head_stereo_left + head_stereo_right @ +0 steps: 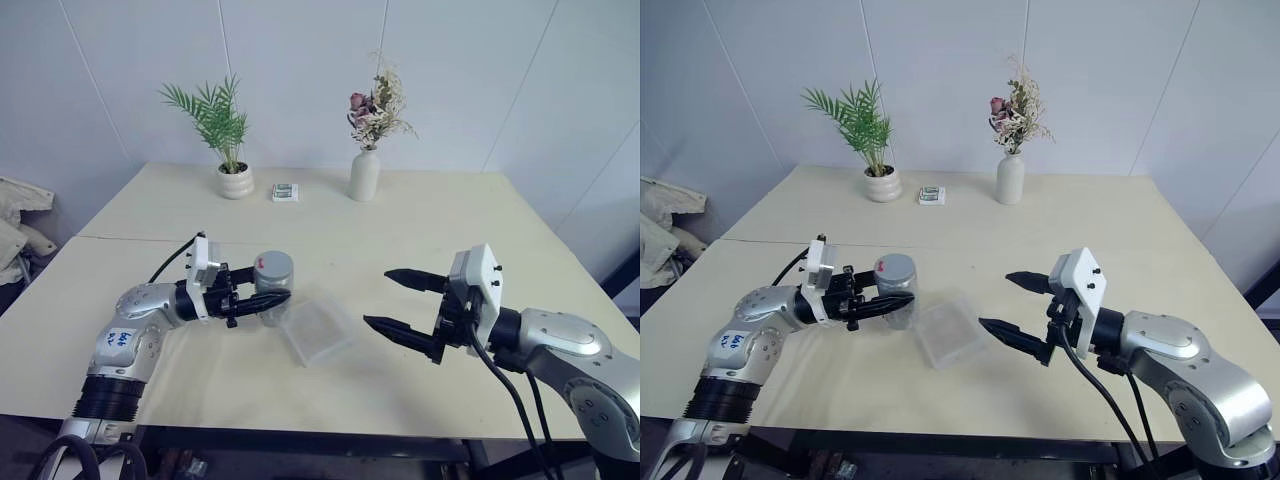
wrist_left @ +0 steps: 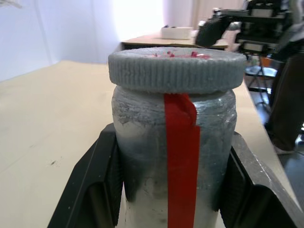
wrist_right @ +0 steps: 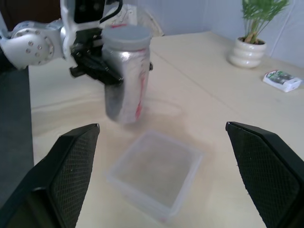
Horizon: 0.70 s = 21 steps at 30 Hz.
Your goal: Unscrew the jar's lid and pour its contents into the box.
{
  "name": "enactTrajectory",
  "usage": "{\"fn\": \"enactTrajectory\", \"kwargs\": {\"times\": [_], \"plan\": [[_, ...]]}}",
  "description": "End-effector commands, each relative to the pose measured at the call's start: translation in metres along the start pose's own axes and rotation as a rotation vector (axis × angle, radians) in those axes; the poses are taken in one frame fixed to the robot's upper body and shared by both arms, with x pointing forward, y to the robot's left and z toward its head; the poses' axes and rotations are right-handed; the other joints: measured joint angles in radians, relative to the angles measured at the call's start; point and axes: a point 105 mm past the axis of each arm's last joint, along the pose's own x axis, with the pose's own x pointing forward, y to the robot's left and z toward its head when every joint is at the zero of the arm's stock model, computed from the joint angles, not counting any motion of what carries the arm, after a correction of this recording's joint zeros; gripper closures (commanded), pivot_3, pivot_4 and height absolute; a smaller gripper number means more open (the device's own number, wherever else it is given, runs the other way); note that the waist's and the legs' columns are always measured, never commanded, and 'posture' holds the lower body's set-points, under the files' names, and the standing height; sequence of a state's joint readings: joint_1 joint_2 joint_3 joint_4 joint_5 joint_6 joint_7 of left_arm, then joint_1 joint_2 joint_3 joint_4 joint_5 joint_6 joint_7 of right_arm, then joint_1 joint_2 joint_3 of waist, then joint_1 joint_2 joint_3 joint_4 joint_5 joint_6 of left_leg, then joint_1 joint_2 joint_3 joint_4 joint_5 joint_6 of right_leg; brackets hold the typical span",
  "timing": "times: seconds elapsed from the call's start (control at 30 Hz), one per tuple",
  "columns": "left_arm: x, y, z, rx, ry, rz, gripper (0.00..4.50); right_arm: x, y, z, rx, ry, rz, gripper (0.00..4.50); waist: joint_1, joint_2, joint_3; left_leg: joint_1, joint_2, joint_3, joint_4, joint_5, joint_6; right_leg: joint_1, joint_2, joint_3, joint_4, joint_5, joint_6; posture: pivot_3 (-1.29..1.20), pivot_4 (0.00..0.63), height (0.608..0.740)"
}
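Jar (image 1: 273,288) is sitting left of centre in the left eye view, upright, with the left gripper (image 1: 262,299) reaching in from the left and pinching it around the body, one black finger on each side. In the left wrist view the two fingers (image 2: 107,180) are pressing against the cloudy glass walls, a strip of red tape (image 2: 182,161) is running down the jar's front, and the ribbed light-grey lid (image 2: 176,69) is sitting screwed on top, with small red flecks on its upper face. The contents cannot be made out through the fogged sides.

The box (image 1: 317,331), a shallow clear plastic tray, is lying on the pale table (image 1: 420,230) just right of the jar and slightly lower in the frame, tilted at an angle to the table edge. Whether the jar's base is touching the table cannot be told.

The right gripper (image 1: 407,303) is hanging at the centre right of the left eye view, pointing toward the frame's left, its two black fingers spread wide apart and holding nothing; it is standing apart from the box. In the right wrist view, the box is lying between those spread fingertips and the jar is showing beyond it.

At the upper part of the frame, a potted green plant (image 1: 228,140), a small green-white packet (image 1: 286,192) and a white flower vase (image 1: 365,170) are standing in a row along the table's far edge.
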<state>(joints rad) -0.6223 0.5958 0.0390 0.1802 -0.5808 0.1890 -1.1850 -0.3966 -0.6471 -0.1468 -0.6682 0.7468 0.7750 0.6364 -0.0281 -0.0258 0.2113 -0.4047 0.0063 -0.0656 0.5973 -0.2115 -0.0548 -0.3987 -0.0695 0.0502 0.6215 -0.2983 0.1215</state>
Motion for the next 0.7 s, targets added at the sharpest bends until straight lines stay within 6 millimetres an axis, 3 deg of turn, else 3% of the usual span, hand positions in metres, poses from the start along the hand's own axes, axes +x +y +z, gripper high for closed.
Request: {"fn": "enactTrajectory", "kwargs": {"times": [0.03, 0.43, 0.7], "plan": [[0.007, 0.002, 0.007, 0.056, -0.017, -0.022, 2.39, 0.009, 0.008, 0.015, -0.034, -0.048, 0.007, 0.00, 0.001, 0.000, 0.000, 0.000, 0.000, 0.000, 0.000, 0.000, 0.000, 0.000, 0.000, 0.000, 0.000, 0.000, 0.000, 0.00, 0.150, 0.740], [0.042, -0.002, 0.004, 0.024, -0.123, -0.072, 2.39, 0.055, 0.005, 0.015, 0.043, -0.065, -0.016, 0.00, 0.001, 0.000, 0.000, -0.001, 0.000, -0.001, 0.000, 0.000, 0.001, 0.000, 0.000, 0.000, 0.000, 0.000, 0.000, 0.00, 0.150, 0.740], [0.051, -0.005, -0.002, 0.023, -0.127, -0.084, 2.39, 0.066, 0.006, 0.013, 0.048, -0.078, -0.027, 0.00, 0.000, 0.000, 0.000, -0.001, 0.000, -0.001, 0.000, 0.000, 0.001, 0.000, 0.001, 0.000, 0.001, 0.000, 0.001, 0.00, 0.150, 0.740]]}}
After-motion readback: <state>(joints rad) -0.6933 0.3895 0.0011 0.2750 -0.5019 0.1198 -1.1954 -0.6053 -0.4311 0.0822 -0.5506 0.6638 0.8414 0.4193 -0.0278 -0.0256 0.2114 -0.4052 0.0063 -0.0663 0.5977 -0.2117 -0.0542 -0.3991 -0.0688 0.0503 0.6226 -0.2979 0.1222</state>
